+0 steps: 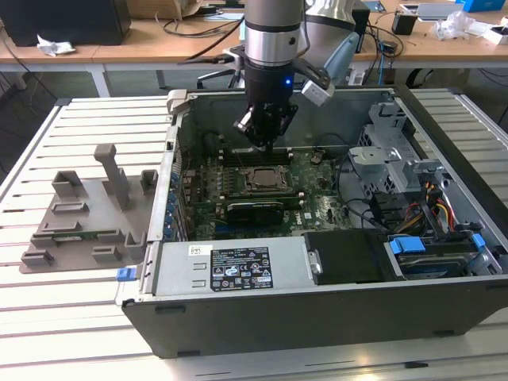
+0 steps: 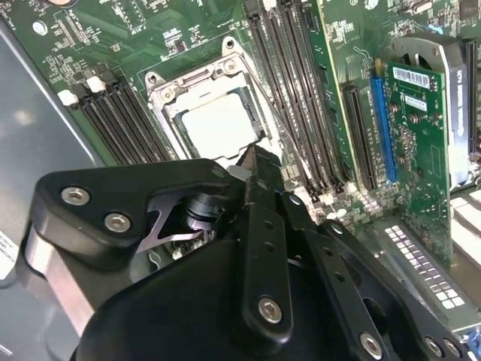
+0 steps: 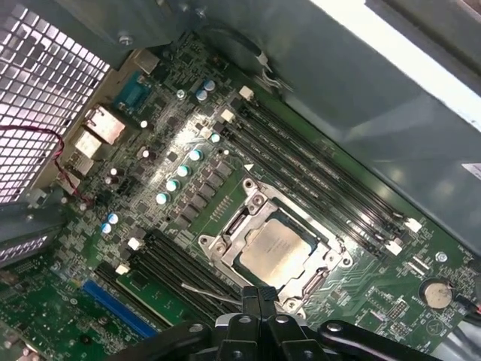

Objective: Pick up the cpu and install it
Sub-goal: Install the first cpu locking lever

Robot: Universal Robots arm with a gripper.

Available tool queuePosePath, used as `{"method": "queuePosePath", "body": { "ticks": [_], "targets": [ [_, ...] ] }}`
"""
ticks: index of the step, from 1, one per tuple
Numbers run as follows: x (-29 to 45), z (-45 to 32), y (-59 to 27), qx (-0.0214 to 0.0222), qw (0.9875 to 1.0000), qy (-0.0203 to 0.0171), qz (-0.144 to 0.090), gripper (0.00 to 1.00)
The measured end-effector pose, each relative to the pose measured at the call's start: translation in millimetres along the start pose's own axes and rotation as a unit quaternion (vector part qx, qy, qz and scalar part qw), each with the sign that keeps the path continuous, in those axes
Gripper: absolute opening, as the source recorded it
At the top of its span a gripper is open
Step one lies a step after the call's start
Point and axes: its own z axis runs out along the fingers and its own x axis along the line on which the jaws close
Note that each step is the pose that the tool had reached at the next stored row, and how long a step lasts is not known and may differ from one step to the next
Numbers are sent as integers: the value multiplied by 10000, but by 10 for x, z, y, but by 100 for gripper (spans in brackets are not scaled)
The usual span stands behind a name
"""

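The hand [image 1: 264,143] is hovering inside the open computer case [image 1: 238,317], its fingertips [image 3: 250,301] drawn narrow together and gripping nothing. The cpu [image 3: 274,247] is lying flat in the socket frame [image 3: 225,242], just below and slightly ahead of the fingertips, apart from them. By my judgement the installing step is in hand, with the chip looking seated. Any further move is calling for a straight path clear of the frame and the memory slots [image 3: 180,272] beside the hand, without nudging the chip

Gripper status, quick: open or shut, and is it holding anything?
Gripper: shut, holding nothing; the cpu lies in the socket.
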Motion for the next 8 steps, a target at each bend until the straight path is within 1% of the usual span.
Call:
{"method": "queuePosePath", "body": {
  "ticks": [1,5,8],
  "targets": [
    [0,0,0,4,10000,-4,-73,11],
    [0,0,0,13,9998,-12,-205,11],
    [0,0,0,24,9993,-22,-378,11]
  ]
}}
